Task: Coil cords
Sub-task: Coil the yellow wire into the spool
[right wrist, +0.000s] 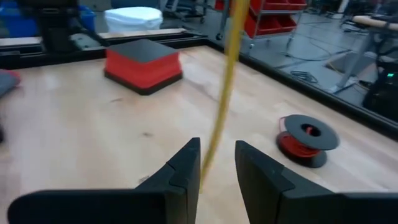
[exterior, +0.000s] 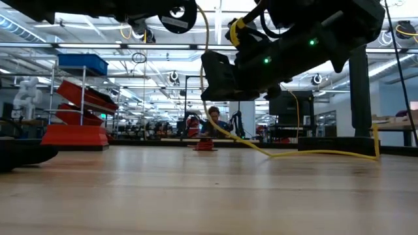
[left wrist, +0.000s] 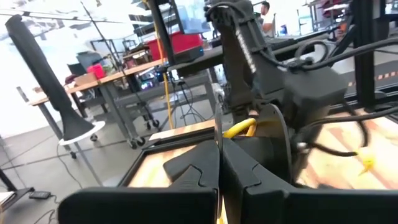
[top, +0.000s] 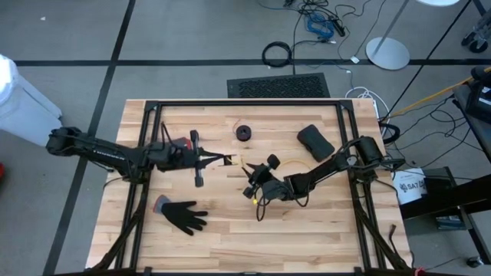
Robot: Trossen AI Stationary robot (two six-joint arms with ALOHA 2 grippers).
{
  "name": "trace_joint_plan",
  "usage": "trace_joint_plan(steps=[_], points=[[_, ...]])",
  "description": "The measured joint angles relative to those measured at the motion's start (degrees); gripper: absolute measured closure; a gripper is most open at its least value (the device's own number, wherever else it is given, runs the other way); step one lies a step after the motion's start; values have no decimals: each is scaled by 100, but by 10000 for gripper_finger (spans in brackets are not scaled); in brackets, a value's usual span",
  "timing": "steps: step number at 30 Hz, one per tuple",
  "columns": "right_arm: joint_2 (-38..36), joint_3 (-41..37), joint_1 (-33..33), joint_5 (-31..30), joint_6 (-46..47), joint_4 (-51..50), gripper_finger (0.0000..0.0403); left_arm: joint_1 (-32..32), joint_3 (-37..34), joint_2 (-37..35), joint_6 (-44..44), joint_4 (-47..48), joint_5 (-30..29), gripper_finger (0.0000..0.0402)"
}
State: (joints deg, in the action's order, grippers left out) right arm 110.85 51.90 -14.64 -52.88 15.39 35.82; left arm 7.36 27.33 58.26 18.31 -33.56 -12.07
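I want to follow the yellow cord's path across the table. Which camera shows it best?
The low view: the yellow cord hangs from the arms and trails along the table. The right wrist view shows one blurred strand between the right end effector fingers. The left wrist view shows a short piece; the high view only a faint arc.

Wooden table (top: 222,238), black glove (top: 182,215), red spool (top: 244,133), yellow cord (top: 285,163)

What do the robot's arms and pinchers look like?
Both arms are dark, jointed and thin. The left gripper and the right gripper each have two chunky black fingers. Black cables loop along the right arm. Small green lights glow on its body in the low view.
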Motion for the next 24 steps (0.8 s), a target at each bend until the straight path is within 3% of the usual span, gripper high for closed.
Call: trace_joint_plan(steps=[8,19,24], points=[[0,0,187,351,1,112,316,141,0,0,-1,2,-46,401],[0,0,233,371,41,166,317,141,2,2,-56,-110,-42,401],[0,-2,244,371,32,232,350,141,7,50,-151,-220,-40,402]])
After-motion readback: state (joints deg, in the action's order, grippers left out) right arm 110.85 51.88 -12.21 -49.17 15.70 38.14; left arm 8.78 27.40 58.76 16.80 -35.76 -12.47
